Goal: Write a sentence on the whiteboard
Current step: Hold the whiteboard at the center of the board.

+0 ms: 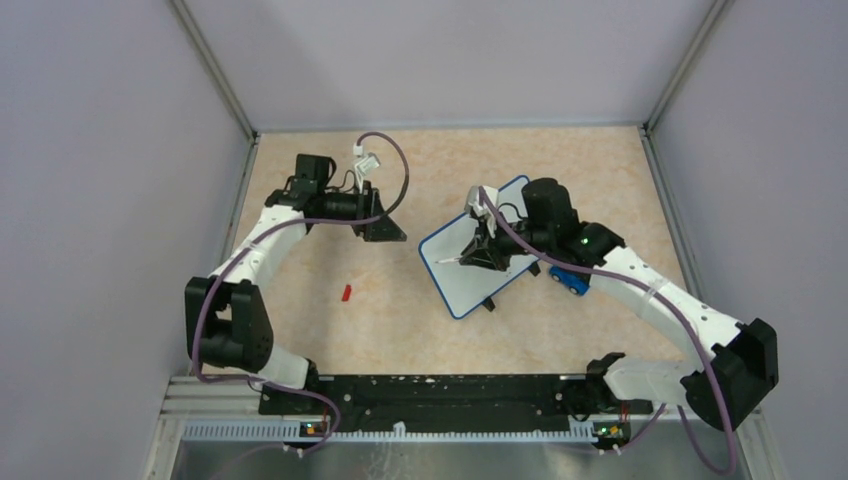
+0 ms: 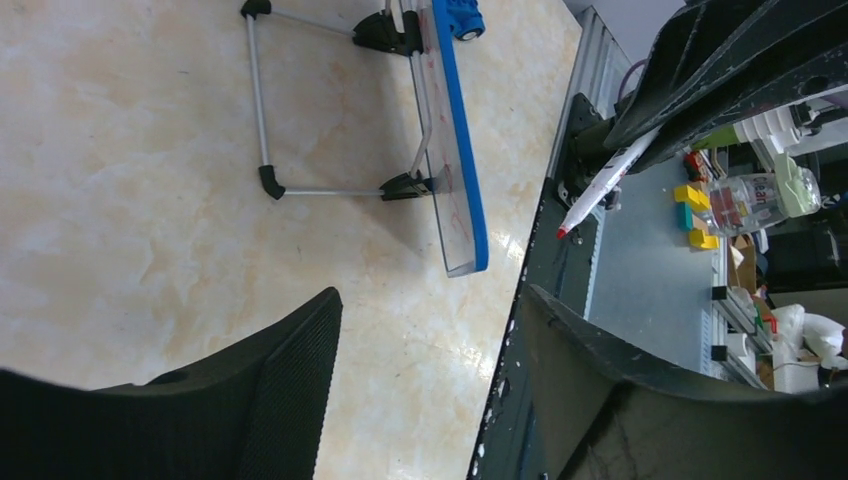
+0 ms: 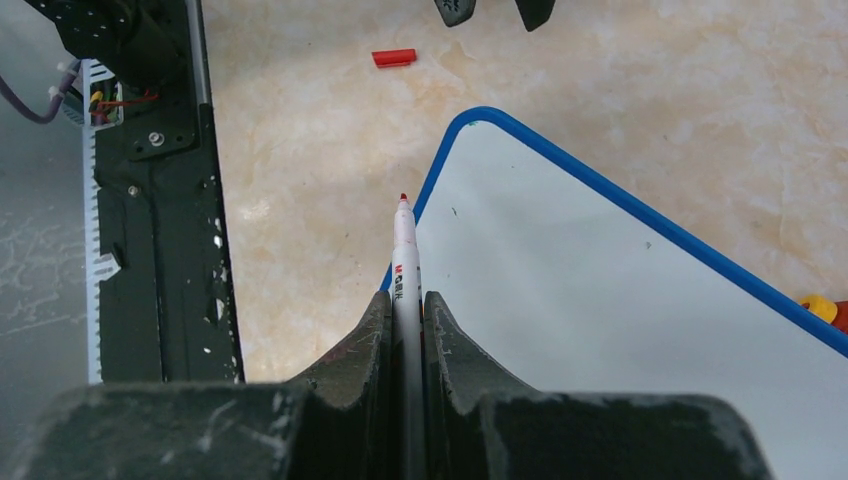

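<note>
Here, the right claw point(image 3: 405, 305) pinches a marker point(image 3: 404, 250) over the whiteboard point(image 3: 600, 300).

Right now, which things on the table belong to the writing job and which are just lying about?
For the job: whiteboard; red marker, clamped in the right fingers.
Lying about: small red cap, loose on the table; blue toy car beside the whiteboard.

Free: bare table point(image 1: 400, 320) between red cap point(image 1: 346, 293) and whiteboard point(image 1: 462, 285). Obstructions: whiteboard tilted on its stand point(image 2: 262, 120); blue toy car point(image 1: 568, 281) just beside it; right gripper point(image 3: 405, 305) clamping marker point(image 3: 404, 240) above board; surrounding walls point(image 1: 120, 200).
</note>
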You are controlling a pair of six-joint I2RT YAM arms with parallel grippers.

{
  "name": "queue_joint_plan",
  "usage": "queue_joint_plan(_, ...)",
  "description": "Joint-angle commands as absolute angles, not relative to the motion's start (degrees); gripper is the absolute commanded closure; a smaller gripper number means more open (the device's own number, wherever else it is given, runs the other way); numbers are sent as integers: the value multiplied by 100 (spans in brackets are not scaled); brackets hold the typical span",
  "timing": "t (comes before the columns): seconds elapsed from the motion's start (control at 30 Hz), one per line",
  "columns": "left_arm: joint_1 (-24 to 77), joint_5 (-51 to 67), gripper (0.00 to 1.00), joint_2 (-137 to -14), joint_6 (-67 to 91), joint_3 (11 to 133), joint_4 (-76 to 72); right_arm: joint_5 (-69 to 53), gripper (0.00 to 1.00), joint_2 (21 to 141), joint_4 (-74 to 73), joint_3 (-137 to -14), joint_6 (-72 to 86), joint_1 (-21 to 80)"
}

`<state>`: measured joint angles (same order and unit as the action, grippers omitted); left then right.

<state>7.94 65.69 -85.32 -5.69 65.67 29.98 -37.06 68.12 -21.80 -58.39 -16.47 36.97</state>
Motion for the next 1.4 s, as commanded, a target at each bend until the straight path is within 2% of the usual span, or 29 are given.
queue_joint_plan(0.0, 1099, 6678, 32, -8620, -722, 6851, 3062, -3449, 100, 6874, -1909, -6020, -1775, 3848)
queue_joint_plan(0.43, 1624, 6811, 57, -9346, -855, 7405, 3258, -3070, 100, 7009, -1796, -6268, -1859, 3858)
queue_joint_plan(0.83, 1802, 6703, 79, -9727, -939, 7839, 3287, -3252, 100, 6940, -1792, -6160, -1863, 3858)
queue_joint_plan(0.93, 1811, 6646, 91, -9848, -950, 7979, 3283, -3243, 100, 6952, -1797, -6180, -1863, 3858)
queue_joint_plan(1.0, 1811, 6653, 95, -9939, -1014, 8072, 3333, -3243, 100, 6963, -1798, -6181, -1861, 3858)
queue_joint_plan(1.17, 1819, 6699, 94, -10103, -1136, 8292, 3523, -3269, 100, 6953, -1811, -6162, -1855, 3858)
queue_joint_plan(1.23, 1827, 6691, 88, -10109, -1146, 8334, 3571, -3247, 100, 6944, -1816, -6155, -1854, 3859)
queue_joint_plan(1.27, 1828, 6688, 80, -10097, -1122, 8340, 3584, -3225, 100, 6936, -1809, -6148, -1854, 3859)
queue_joint_plan(1.3, 1822, 6688, 76, -10072, -1086, 8330, 3586, -3206, 100, 6927, -1798, -6135, -1854, 3858)
queue_joint_plan(1.37, 1808, 6716, 74, -9984, -1051, 8296, 3613, -3183, 100, 6907, -1773, -6115, -1838, 3858)
